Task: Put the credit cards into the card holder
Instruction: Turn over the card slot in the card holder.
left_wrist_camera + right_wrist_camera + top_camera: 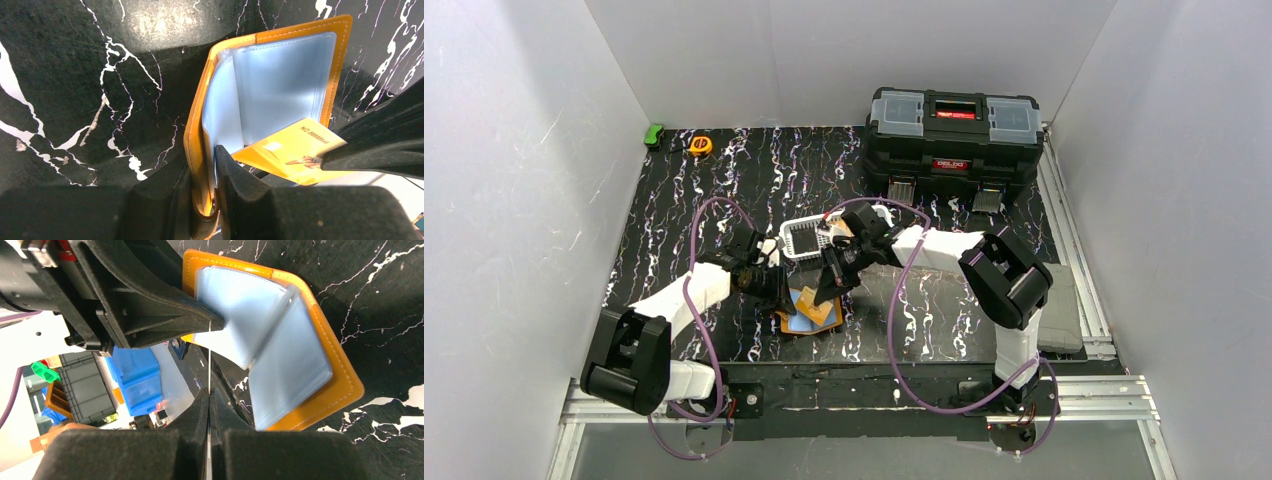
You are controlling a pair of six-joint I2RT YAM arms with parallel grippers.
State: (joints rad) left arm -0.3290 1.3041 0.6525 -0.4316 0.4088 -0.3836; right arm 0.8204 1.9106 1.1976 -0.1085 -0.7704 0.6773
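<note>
Left wrist: left tool (pixel 202 161) pinches 1 card holder (pixel 280 75), right tool (pixel 209 396) 1 card (pixel 295 150).

card holder (pixel 280 85) — orange, open, pale-blue pockets up | orange card (pixel 295 150) — tilted, corner at the pockets

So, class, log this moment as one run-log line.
left gripper: shut on card holder edge | right gripper: shut on orange card | card: tilted over open pockets

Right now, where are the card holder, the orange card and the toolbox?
card holder (pixel 280 85), left wrist view, on its clear inner pocket.
orange card (pixel 292 150), left wrist view, middle of its printed face.
toolbox (pixel 954 140), top external view, middle of its black body.
</note>
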